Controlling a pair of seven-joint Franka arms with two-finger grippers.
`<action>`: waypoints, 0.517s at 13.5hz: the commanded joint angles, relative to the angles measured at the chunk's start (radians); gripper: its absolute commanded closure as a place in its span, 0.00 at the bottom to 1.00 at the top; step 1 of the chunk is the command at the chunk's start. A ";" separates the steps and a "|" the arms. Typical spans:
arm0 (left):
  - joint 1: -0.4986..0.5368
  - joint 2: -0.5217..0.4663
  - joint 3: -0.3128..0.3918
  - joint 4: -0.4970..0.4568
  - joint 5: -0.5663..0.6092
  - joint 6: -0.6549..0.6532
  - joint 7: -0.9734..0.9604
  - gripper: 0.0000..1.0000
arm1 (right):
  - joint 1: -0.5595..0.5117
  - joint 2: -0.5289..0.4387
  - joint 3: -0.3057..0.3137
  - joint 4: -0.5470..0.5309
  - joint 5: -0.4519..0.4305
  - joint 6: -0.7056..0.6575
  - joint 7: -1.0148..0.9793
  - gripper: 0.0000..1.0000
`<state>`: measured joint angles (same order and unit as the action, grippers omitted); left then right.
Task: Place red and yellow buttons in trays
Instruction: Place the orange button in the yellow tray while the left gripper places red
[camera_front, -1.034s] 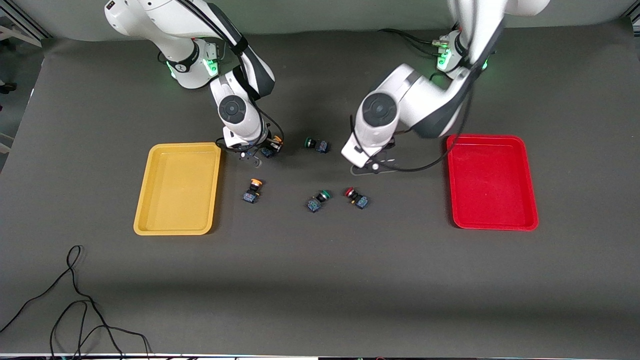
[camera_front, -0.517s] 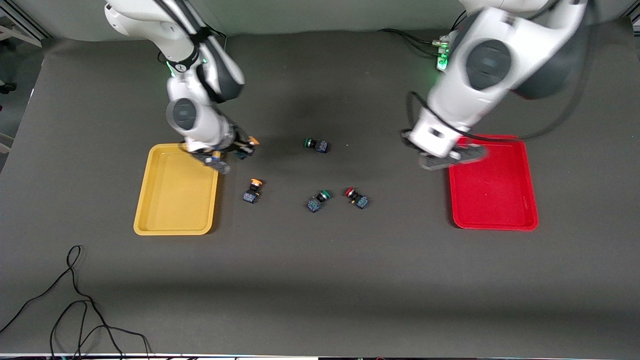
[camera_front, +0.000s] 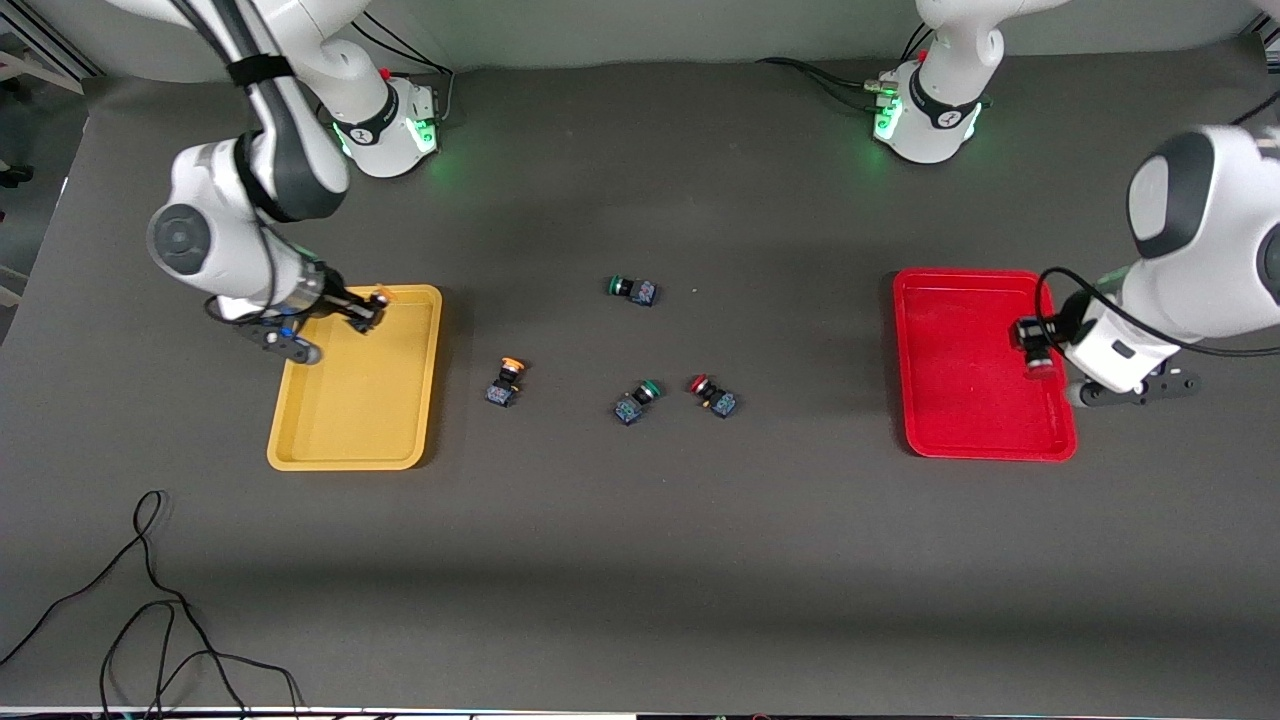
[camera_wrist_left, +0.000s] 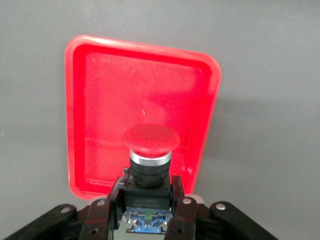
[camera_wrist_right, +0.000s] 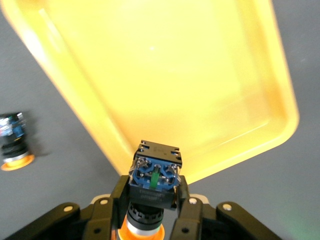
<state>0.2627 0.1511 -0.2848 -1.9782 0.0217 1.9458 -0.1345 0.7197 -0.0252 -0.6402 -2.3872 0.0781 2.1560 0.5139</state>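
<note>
My right gripper (camera_front: 358, 312) is shut on a yellow-capped button (camera_front: 374, 298) above the yellow tray (camera_front: 355, 410), at its corner farthest from the front camera. In the right wrist view the gripper (camera_wrist_right: 152, 212) holds the button (camera_wrist_right: 156, 175) by its dark body, over the tray's rim (camera_wrist_right: 105, 145). My left gripper (camera_front: 1032, 348) is shut on a red-capped button (camera_front: 1030, 335) above the red tray (camera_front: 960, 400). In the left wrist view the gripper (camera_wrist_left: 148, 202) grips the button (camera_wrist_left: 151, 140) over the tray (camera_wrist_left: 100, 80). A second yellow button (camera_front: 505, 383) and a second red button (camera_front: 712, 395) lie on the mat between the trays.
Two green-capped switches (camera_front: 637, 400) (camera_front: 633, 290) lie on the mat mid-table, beside the loose red and yellow buttons. A black cable (camera_front: 150, 600) loops near the front edge at the right arm's end. Both trays hold nothing inside.
Both arms swung outward from mid-table with their buttons. The right gripper went to the yellow tray's corner, the left gripper across the red tray.
</note>
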 joint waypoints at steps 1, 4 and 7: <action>0.006 0.065 -0.014 -0.161 0.030 0.245 0.012 0.81 | 0.014 0.039 -0.055 -0.009 -0.017 0.022 -0.064 0.74; 0.003 0.151 -0.013 -0.211 0.038 0.366 -0.005 0.80 | 0.014 0.134 -0.055 -0.035 -0.008 0.112 -0.064 0.74; 0.004 0.203 -0.013 -0.209 0.089 0.378 -0.008 0.57 | 0.015 0.186 -0.052 -0.090 -0.008 0.243 -0.064 0.74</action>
<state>0.2659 0.3547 -0.2939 -2.1853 0.0735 2.3176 -0.1312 0.7245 0.1194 -0.6886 -2.4587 0.0751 2.3383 0.4628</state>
